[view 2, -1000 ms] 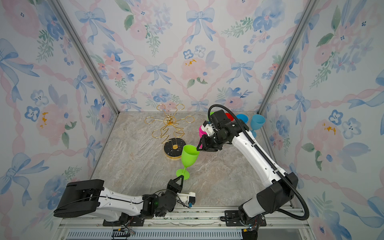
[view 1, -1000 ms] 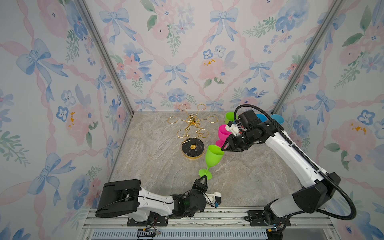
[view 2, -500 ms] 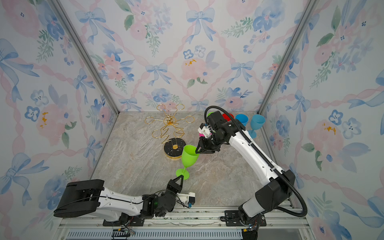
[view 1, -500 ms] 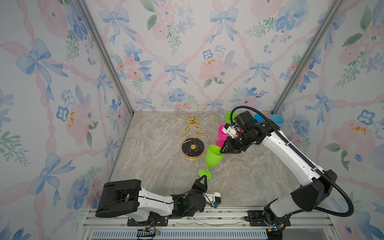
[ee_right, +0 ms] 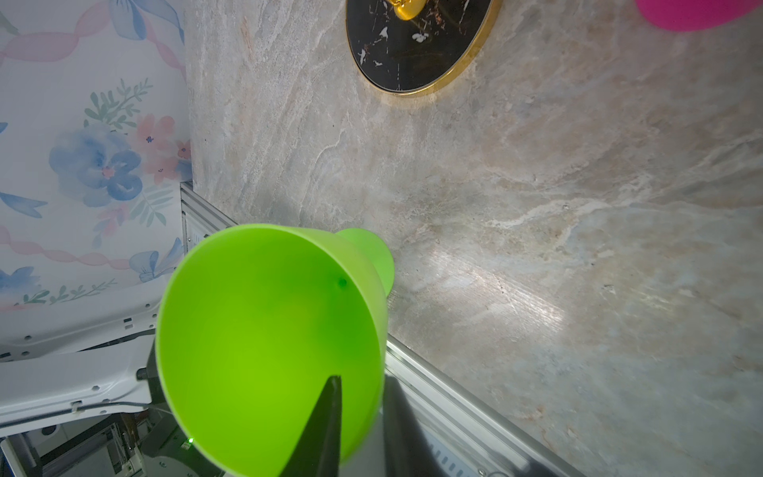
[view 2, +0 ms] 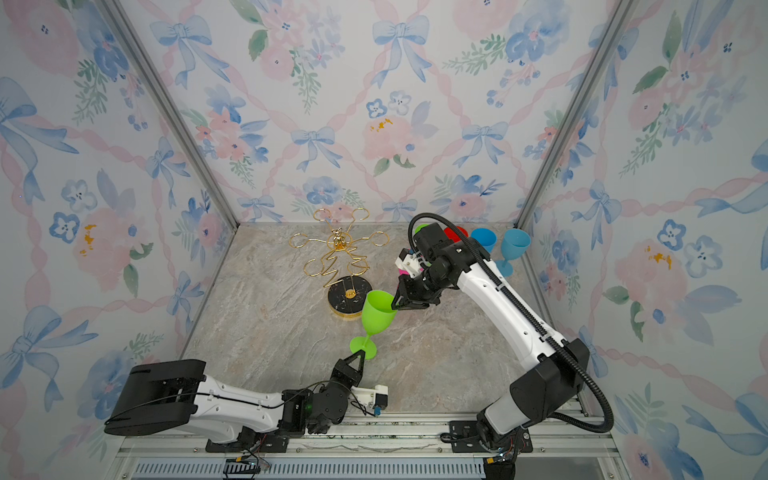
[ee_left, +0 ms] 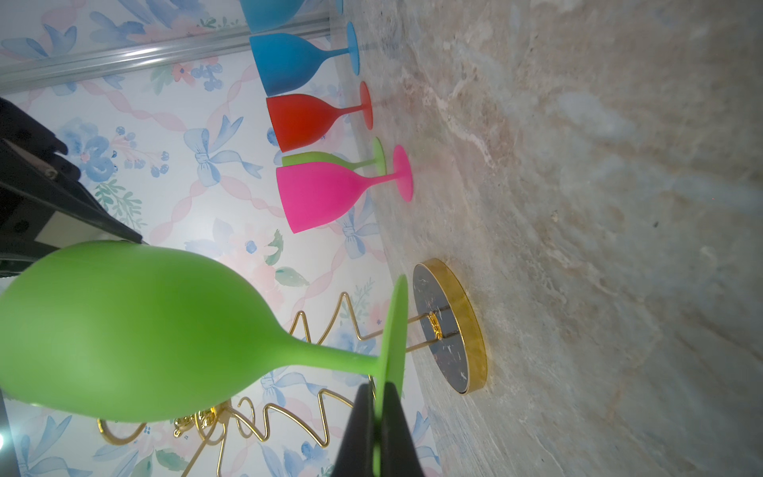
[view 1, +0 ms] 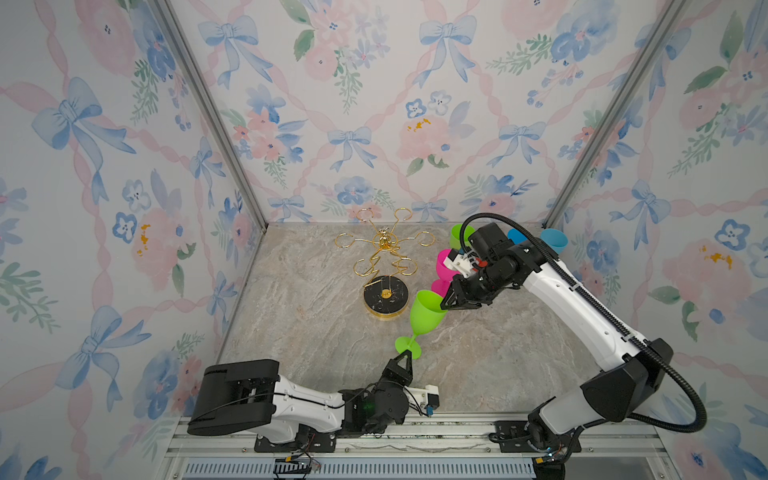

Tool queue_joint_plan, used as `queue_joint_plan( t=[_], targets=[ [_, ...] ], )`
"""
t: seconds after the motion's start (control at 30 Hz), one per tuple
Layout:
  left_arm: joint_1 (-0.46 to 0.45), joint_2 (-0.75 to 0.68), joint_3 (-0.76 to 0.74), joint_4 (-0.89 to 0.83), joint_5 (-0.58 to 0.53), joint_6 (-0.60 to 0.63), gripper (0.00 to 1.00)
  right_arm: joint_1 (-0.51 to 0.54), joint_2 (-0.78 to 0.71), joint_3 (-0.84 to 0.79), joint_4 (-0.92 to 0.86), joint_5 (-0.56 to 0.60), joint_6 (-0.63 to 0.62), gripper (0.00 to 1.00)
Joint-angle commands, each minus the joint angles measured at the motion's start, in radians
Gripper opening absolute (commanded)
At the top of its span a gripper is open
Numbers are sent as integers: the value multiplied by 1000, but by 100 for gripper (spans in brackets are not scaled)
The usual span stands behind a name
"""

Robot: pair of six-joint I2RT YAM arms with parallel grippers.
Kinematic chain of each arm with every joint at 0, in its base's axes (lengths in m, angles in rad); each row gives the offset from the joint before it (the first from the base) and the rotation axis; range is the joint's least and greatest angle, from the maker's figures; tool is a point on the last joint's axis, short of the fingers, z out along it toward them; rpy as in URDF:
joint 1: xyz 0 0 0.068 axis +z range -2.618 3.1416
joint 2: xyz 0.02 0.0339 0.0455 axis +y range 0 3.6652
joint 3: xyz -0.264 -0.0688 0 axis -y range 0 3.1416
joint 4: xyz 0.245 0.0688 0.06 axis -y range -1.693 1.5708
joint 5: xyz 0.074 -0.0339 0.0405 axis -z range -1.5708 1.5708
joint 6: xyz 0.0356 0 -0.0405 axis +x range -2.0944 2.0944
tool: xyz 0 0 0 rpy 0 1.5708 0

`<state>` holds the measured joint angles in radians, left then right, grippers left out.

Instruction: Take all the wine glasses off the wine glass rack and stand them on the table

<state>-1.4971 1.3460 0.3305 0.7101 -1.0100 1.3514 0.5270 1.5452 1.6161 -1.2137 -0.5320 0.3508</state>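
One green wine glass (view 1: 426,312) was clamped at its foot by the left pincer (view 1: 406,354); its rim was straddled by the right pincer (view 1: 444,306), grip not discernible.

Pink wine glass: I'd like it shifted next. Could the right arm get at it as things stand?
Probably not now: the right claw straddles the rim of the green wine glass; the pink wine glass itself stands close by, unblocked.
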Motion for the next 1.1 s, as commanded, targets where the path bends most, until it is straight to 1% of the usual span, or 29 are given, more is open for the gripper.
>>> queue_joint_plan(
  t=[0.0,0.17,0.33,0.47,0.5,0.57,0.67,0.73,0.77,0.83,0.87,0.9,0.97,1.07],
  targets=[
    [-5,-16,-11,32,-17,9,0,12,19,-7,-32,-21,-16,21],
    [-4,-19,-14,32,-16,18,0,11,34,-8,-34,-28,-23,20],
    [-5,-40,-17,31,-16,29,0,11,46,-11,-43,-31,-37,14],
    [-4,-56,-30,31,0,32,5,11,38,-14,-38,-28,-30,11],
    [-4,-57,-30,31,1,32,7,10,36,-11,-38,-25,-29,10],
    [-6,-59,-31,31,2,38,17,10,36,-6,-38,-26,-27,8],
    [-11,-68,-31,28,7,34,23,11,33,-1,-38,-22,-23,5],
    [-12,-85,-37,29,21,24,30,8,29,1,-38,-20,-21,4],
    [-13,-94,-40,30,32,19,36,7,26,3,-38,-15,-18,4],
    [-17,-109,-51,27,53,13,57,4,18,2,-35,-5,-18,3],
    [-18,-115,-56,27,60,10,65,1,14,2,-36,4,-20,3],
    [-18,-121,-60,28,69,3,70,-2,8,1,-35,17,-21,2],
    [-21,-136,-62,26,86,-18,75,-15,-7,-7,-30,38,-22,1],
    [-21,-171,-61,23,116,-74,79,-45,-37,-22,-6,75,-12,0]
  ],
)
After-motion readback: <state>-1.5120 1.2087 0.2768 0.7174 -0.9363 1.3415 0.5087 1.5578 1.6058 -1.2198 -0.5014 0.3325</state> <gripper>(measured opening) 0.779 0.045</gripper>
